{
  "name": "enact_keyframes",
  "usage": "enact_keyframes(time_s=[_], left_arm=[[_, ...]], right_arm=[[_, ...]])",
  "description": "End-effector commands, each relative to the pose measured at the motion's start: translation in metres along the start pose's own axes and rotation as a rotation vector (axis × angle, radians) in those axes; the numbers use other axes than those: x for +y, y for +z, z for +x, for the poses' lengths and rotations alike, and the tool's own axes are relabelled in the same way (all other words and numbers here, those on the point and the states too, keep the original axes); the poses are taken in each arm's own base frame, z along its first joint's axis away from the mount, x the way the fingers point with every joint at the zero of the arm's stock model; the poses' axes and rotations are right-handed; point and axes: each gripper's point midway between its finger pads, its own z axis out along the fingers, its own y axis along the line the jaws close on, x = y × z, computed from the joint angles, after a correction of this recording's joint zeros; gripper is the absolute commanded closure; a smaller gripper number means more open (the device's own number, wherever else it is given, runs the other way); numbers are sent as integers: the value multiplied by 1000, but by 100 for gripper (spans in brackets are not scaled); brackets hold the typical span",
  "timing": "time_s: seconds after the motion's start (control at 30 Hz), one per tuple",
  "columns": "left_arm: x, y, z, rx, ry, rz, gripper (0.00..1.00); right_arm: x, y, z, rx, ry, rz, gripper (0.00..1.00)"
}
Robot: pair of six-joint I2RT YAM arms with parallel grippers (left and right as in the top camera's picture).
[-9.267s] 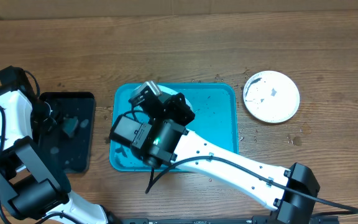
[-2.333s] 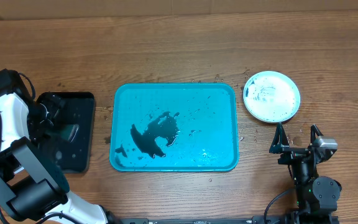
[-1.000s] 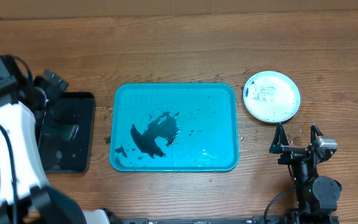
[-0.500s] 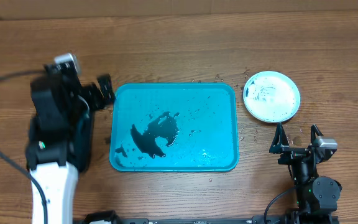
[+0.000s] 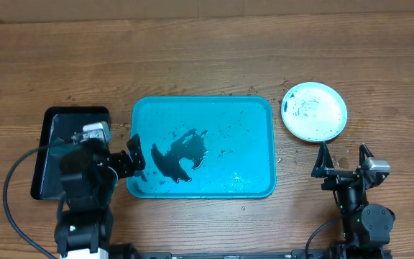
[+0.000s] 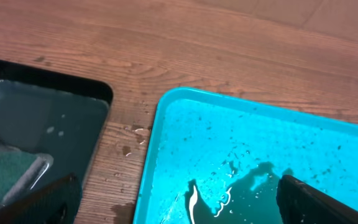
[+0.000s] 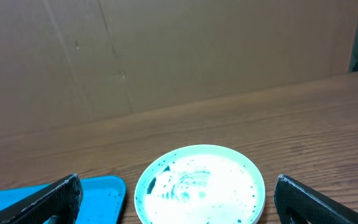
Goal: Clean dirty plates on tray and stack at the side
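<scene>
With jaws apart, your right pincer (image 5: 343, 153) has the mint-rimmed plate (image 5: 314, 111) near at 11 o'clock; your left pincer (image 5: 135, 157), likewise apart, straddles the 9 o'clock rim of the tray (image 5: 254, 115).

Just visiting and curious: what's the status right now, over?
Left gripper, right gripper open, empty. Tray plate-free, smeared black. Plate on table beside it. Nothing blocking.

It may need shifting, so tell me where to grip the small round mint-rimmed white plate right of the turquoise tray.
The plate lies flat on the wooden table, so only its raised rim offers a pinch; probably take the edge nearest the open right end effector, coming in low from that side.
</scene>
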Motion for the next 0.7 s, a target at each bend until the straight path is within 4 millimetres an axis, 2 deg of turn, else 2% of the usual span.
enact_keyframes(time_s=[0.0, 0.2, 0.67], left_arm=[[0, -1, 7, -32, 64, 6, 0], [3, 3, 20, -130, 83, 19, 0], [4, -1, 31, -339, 107, 48, 0]], right_arm=[[-2, 0, 1, -9, -7, 11, 0], [-2, 0, 1, -9, -7, 11, 0], [-2, 0, 1, -9, -7, 11, 0]])
